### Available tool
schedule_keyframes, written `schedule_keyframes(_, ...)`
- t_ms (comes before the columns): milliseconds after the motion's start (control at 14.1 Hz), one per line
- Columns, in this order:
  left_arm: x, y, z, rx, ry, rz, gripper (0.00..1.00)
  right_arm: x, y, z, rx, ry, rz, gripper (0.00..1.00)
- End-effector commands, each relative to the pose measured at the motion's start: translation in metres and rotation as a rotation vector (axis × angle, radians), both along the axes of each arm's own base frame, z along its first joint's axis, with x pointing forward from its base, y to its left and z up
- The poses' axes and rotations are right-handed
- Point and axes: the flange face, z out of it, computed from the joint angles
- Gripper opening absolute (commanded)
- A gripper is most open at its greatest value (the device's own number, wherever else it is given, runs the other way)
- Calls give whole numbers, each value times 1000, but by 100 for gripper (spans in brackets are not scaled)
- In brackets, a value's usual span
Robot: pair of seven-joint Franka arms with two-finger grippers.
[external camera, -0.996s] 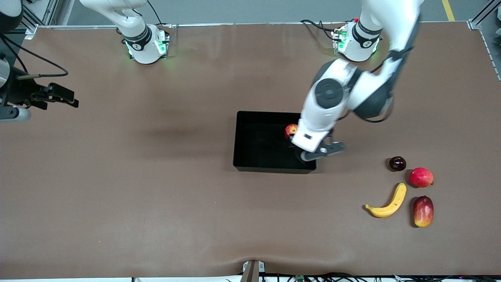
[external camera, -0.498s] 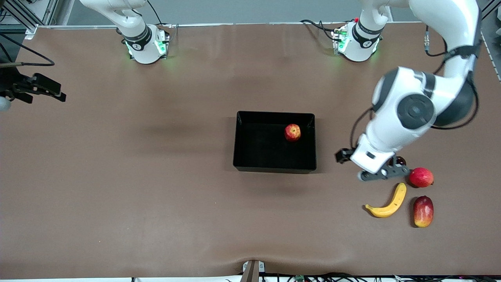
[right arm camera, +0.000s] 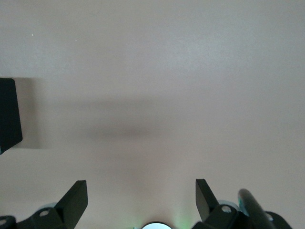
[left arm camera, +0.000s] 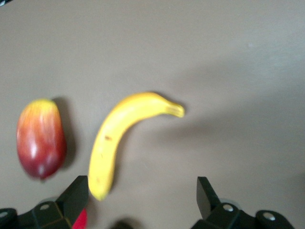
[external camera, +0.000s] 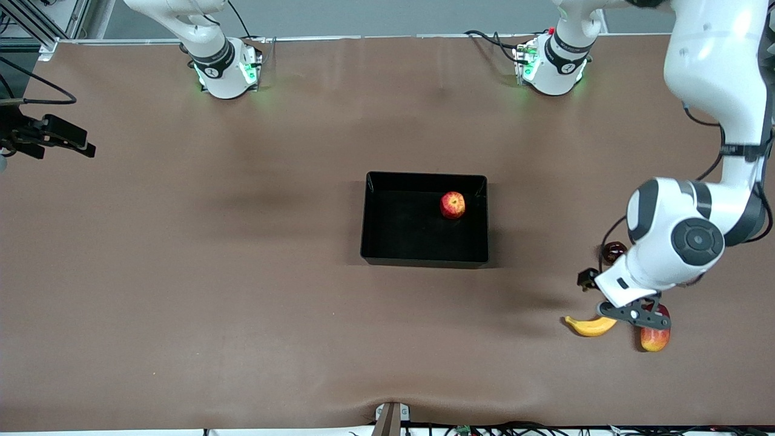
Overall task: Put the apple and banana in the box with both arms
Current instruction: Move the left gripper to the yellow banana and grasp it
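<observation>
The apple (external camera: 452, 204) lies in the black box (external camera: 424, 176) at the middle of the table, near the wall toward the left arm's end. The yellow banana (external camera: 588, 327) (left arm camera: 124, 133) lies toward the left arm's end, nearer to the front camera than the box. My left gripper (external camera: 634, 315) (left arm camera: 141, 191) hangs open over the banana's end, empty, and covers part of it in the front view. My right gripper (external camera: 66, 138) (right arm camera: 141, 195) waits open and empty over the right arm's end of the table.
A red-yellow mango-like fruit (external camera: 654, 339) (left arm camera: 40, 138) lies beside the banana. A small dark fruit (external camera: 613, 251) sits farther from the front camera, half under the left arm. A sliver of red fruit (left arm camera: 81, 220) shows by one left finger.
The left arm has swung from over the box, where the apple stays, to over the banana. The right gripper has drifted a little toward its end of the table.
</observation>
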Motion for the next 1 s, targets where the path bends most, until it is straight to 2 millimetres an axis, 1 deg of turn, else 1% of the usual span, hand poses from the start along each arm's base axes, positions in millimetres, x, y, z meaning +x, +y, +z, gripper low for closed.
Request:
schedule_keyframes(0,21,11,-33,5,-60,-162,100,1,-4,3,-7,5,3,100)
schedule_keyframes(71,25,25,-46,12,-75,-206,100,1,-4,3,-7,5,1,100)
schedule_keyframes(213,31,41,-67,43,-112,-320,100,1,-5,2,-7,8,0,100)
schedule_keyframes(284,32,45,-79,48,-130,-357,100,1,-5,2,-7,8,0,100)
schedule_keyframes(356,32,44,-89,49,-140,-372,95,1,-5,2,-7,10,0,100)
schedule_keyframes(427,31,44,-96,48,-143,-377,86,0,-5,2,-7,14,-2,100)
schedule_keyframes(498,30,44,-101,46,-141,-377,73,0,-6,2,-7,15,-5,100)
schedule_keyframes(569,30,45,-102,47,-140,-375,56,0,-5,2,-7,15,-3,100)
schedule_keyframes(640,31,44,-100,46,-144,-375,30,1,-6,1,-7,18,-6,100)
schedule_keyframes(711,32,43,-93,42,-152,-363,2,0,-5,-2,-7,24,-5,100)
schedule_keyframes(853,32,34,-73,38,-148,-362,0,0,-5,-3,-6,29,-8,100)
schedule_keyframes(924,30,29,-65,30,-113,-348,0,0,-5,-3,-6,29,-8,100)
